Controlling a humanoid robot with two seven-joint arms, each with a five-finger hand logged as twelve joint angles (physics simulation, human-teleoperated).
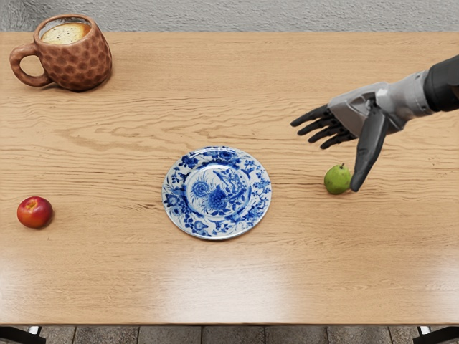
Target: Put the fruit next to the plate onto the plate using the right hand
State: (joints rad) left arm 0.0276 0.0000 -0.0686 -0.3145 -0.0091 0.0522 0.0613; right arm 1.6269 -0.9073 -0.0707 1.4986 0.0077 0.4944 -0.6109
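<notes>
Head view: the right hand point(346, 118) is hovering wide open, empty, its thumb pointing down beside the green fruit point(336, 180). That fruit is lying near the plate point(173, 192).

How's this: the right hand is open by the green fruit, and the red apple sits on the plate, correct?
Not quite. The head view shows the red apple on the table, far from the plate. The right hand is indeed open by the green fruit.
</notes>
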